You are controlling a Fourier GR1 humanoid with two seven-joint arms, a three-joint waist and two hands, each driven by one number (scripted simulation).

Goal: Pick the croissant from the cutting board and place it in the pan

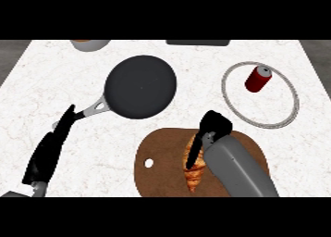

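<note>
Right hand (213,124) is reaching over the round wooden cutting board (161,159), its grey forearm coming up from the lower edge and lying across the board's right half. Its black fingers are curling down, with the thumb (193,155) running along the croissant (194,178), so the hand is closing around the pastry's upper part. That croissant is lying lengthwise near the middle of the board, its lower, pointed end showing golden-brown below the thumb, and it is resting on the wood as far as I can tell.

Up and to the left, well apart from the board, the dark pan (141,86) is sitting on the white marbled counter (52,69), its silver-and-black handle stretching down toward the lower left. Over at the lower left, the left hand (18,193) is reaching up to the pan's handle; I cannot tell whether it is gripping it.

To the right of the pan, a red can (258,79) is lying tilted inside a clear round glass lid with a pale rim. At the far edge of the counter, a grey bowl (90,44) and a dark flat object (198,42) are showing only partly
</note>
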